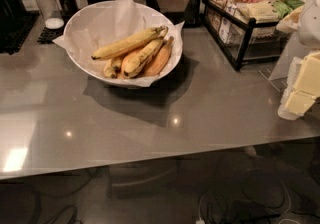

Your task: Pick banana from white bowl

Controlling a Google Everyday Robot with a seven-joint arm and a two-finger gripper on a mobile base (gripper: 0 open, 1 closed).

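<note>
Going for the long, speckled yellow banana (129, 43) lying topmost in the wide, paper-lined white bowl (79, 17) toward the grey surface's (200, 123) far-left corner, I'd grip mid-length from above. Pale end effector (301, 88) sits at the right edge, well apart; can't tell its opening.

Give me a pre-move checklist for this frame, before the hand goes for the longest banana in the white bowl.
1. Target in view: ok. The longest banana lies on top of the pile, unobstructed from above.
2. Banana in the white bowl: ok, not yet picked.
3. Hand placed for a grasp: not ok. It sits at the right edge of the view, well apart from the bowl.
4. Neighbours: not ok. The shorter bananas touch the target from below and may shift.
5. Black wire rack: ok. It stands right of the bowl, not touching it.
</note>
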